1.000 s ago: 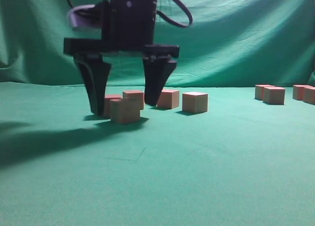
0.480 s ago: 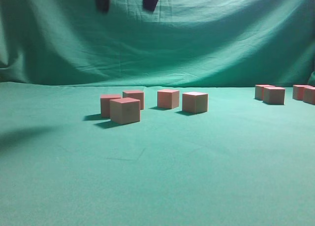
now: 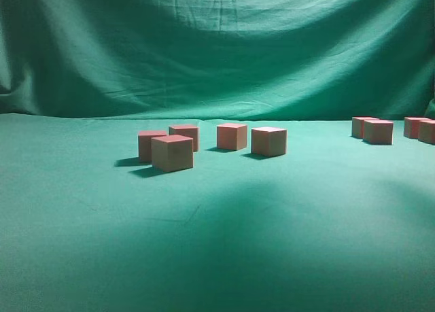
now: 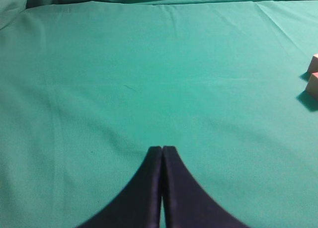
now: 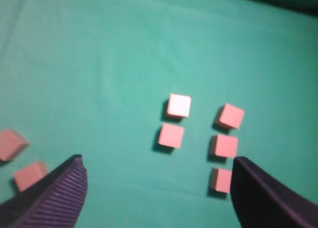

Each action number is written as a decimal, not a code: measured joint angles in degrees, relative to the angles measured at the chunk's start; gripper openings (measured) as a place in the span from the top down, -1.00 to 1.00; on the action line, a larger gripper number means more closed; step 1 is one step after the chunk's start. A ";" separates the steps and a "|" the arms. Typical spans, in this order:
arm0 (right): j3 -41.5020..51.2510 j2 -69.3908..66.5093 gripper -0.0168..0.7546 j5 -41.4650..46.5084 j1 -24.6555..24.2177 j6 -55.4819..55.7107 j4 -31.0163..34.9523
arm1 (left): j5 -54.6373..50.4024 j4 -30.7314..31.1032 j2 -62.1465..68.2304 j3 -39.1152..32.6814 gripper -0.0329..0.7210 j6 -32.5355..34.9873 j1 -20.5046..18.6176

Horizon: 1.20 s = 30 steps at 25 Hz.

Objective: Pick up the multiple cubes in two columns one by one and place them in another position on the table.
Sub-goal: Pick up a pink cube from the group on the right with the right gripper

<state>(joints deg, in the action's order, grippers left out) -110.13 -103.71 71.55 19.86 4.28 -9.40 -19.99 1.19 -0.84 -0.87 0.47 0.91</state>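
Nearest in the exterior view, bare tabletop is lying under a broad soft shadow. Further back, five cubes are sitting in a loose cluster left of centre, the front one just beside its neighbours; well apart at the far right, more cubes are standing in what is probably the unpicked stock.

Neither arm is showing there. The left hand is hanging low over empty cloth with its fingers pressed together, holding nothing. The right hand is hovering high with its fingers spread wide and empty, looking down on two columns of cubes, two in one and three in the other.

The next pick is likely one of these. Doing it well probably means centring over an end cube, descending straight, and keeping the fingers clear of its neighbours.
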 joint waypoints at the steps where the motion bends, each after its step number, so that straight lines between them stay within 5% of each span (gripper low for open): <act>1: 2.34 0.00 -0.50 0.00 -1.78 0.11 0.42 | 0.00 0.00 0.00 0.00 0.91 0.00 0.00; 13: 27.29 -0.14 -0.50 -10.39 -13.92 0.11 1.97 | 0.00 0.00 0.00 0.00 0.91 0.00 0.00; 30: 29.53 -11.18 -0.50 -27.03 -17.96 -2.23 4.95 | 0.00 0.00 0.00 0.00 0.91 0.00 0.00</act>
<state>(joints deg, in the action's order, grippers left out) -80.61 -114.88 44.53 1.90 2.05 -4.46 -19.99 1.19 -0.84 -0.87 0.47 0.91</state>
